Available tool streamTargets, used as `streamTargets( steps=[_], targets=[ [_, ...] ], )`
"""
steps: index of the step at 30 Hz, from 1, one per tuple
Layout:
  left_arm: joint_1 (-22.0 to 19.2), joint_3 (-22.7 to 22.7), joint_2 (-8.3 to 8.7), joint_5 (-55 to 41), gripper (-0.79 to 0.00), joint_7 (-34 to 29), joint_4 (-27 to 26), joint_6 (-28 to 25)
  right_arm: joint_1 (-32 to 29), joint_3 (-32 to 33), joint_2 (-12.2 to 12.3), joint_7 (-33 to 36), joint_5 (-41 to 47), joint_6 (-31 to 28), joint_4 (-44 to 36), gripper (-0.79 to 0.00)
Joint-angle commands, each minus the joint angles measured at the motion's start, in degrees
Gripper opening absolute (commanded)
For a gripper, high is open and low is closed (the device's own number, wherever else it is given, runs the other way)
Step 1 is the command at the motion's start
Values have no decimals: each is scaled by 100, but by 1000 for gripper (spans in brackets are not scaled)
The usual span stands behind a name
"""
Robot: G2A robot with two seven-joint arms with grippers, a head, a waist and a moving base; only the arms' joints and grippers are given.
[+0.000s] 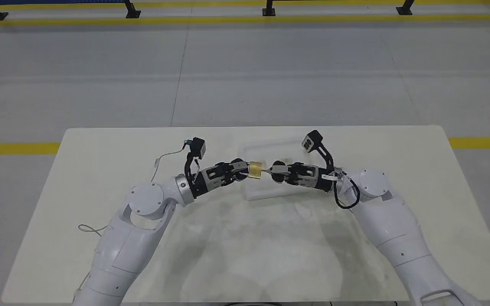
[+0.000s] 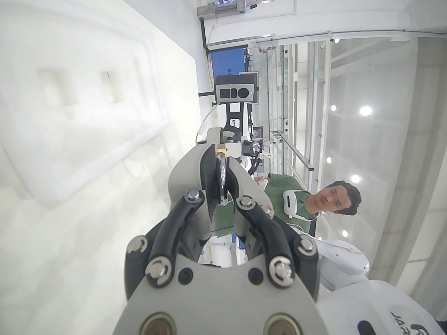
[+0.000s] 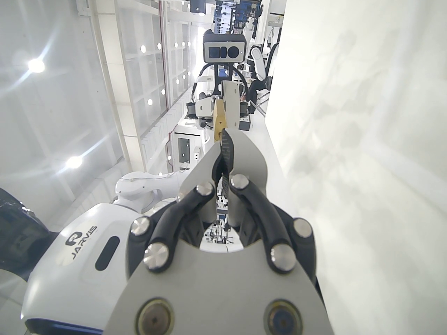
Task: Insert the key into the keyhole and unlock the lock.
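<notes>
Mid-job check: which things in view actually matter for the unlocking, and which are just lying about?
For the job:
padlock, held in the left claw
key, held in the right claw, pointing at the padlock

Lying about:
white foam tray, below both claws
table

- White table [image 1: 92, 161], rectangular with rounded corners.
- White foam tray [image 1: 264, 149] lying on the table, near its middle towards the far edge, with rectangular recesses [image 2: 56, 88] cut into it.
- Grey floor [image 1: 230, 76] beyond the table, crossed by yellow stripes [image 1: 31, 148].
- Black barrier feet [image 1: 269, 11] by the far stripe.
</notes>
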Motion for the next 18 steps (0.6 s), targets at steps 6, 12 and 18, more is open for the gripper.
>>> streamTargets(
  steps=[6,12,18],
  targets=[
    [-6,7,20,43,-785,-1,-19,31,10,-40,-11,-80,-20,1,-18,-785],
    [-15,17,33,25,-785,-31,-23,35,48,-85,-21,-83,-25,30,-15,-785],
    [-28,30,45,-3,-785,-47,-14,26,94,-133,-34,-74,-27,45,4,-785]
  ],
)
